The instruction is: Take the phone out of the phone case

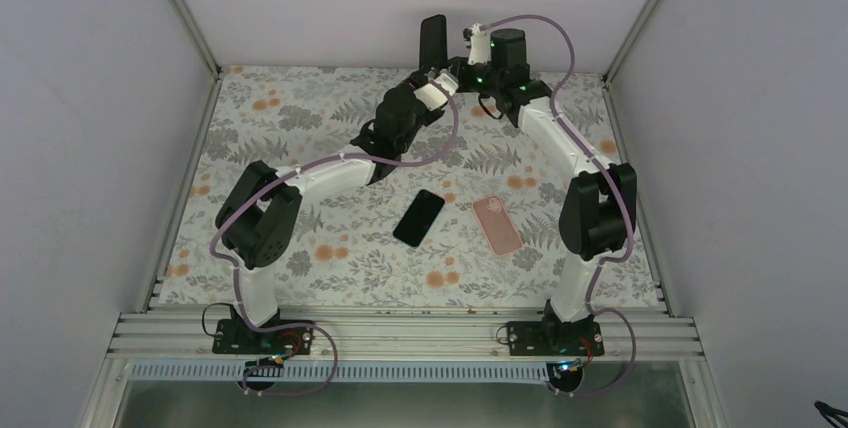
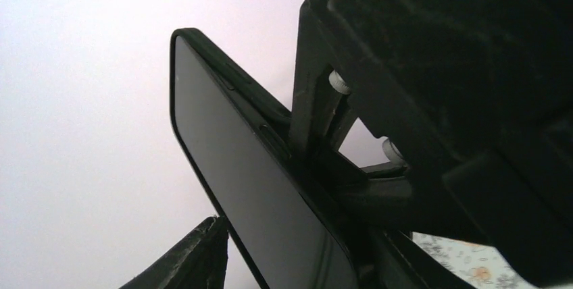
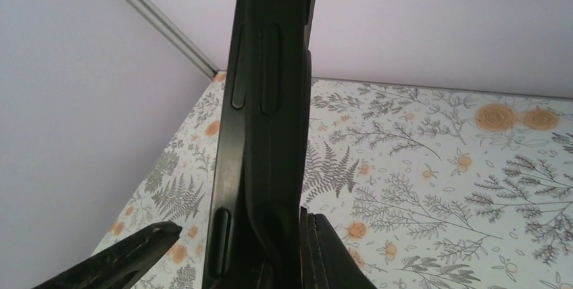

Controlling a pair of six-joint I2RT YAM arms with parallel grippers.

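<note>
Both arms are up over the far edge of the table (image 1: 300, 108), sharing one black phone case (image 1: 433, 41) with the phone (image 2: 250, 188) inside. It stands upright, long axis vertical. Left gripper (image 1: 432, 76) is closing on its bottom end. Right gripper (image 3: 243, 225) is nearly shut, both fingers clamped on the case. A bare black phone (image 1: 418, 218) and a pink case (image 1: 497, 225) lie mid-table.

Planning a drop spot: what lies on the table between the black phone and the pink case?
Nothing. Only bare floral cloth separates the black phone from the pink case, as the top view shows.
</note>
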